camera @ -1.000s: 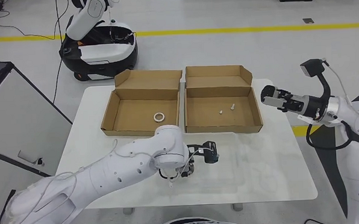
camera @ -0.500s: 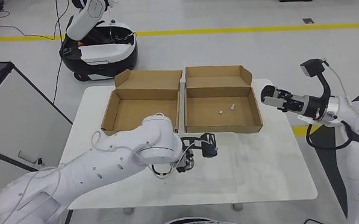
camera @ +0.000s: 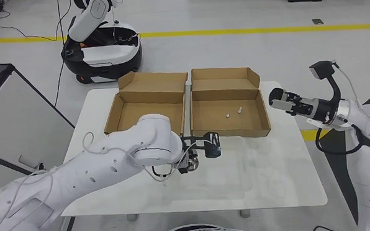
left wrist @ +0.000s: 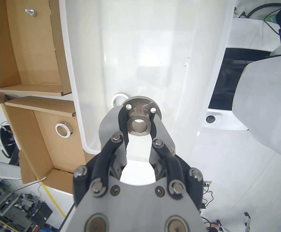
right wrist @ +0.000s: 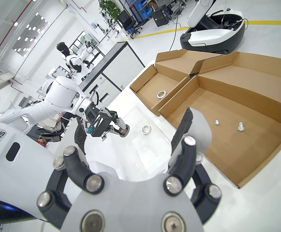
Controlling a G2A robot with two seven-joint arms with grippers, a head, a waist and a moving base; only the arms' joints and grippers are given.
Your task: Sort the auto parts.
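— Now, from the left: what is in the left box (camera: pixel 130 115)?
— One ring (left wrist: pixel 62 130), flat on its floor.
— And the left pincer (left wrist: pixel 138 126)?
— Clamped on the hub of a flanged bushing (left wrist: pixel 142 105), which appears to hang well clear of the tabletop (camera: pixel 268 174). The bore axis runs along the pincer's own line, flange at the far end. The arm is folded at the elbow with the wrist low. The pincer sits just in front of the seam where the two boxes meet. Both boxes lie beyond it, across their front walls; position favours neither.
— Anything close by?
— A second ring (left wrist: pixel 117 98) lies loose in the white tray, just past the bushing and apart from it.
— Contents of the right box (camera: pixel 210 117)?
— A bolt (right wrist: pixel 240 126) and a smaller fastener (right wrist: pixel 216 122), near each other.
— State of the right pincer (right wrist: pixel 134 116)?
— Jaws wide apart, holding nothing, off the tabletop's right edge and well apart from every part. In my judgement the left arm is nearer, and the drop is its to make.
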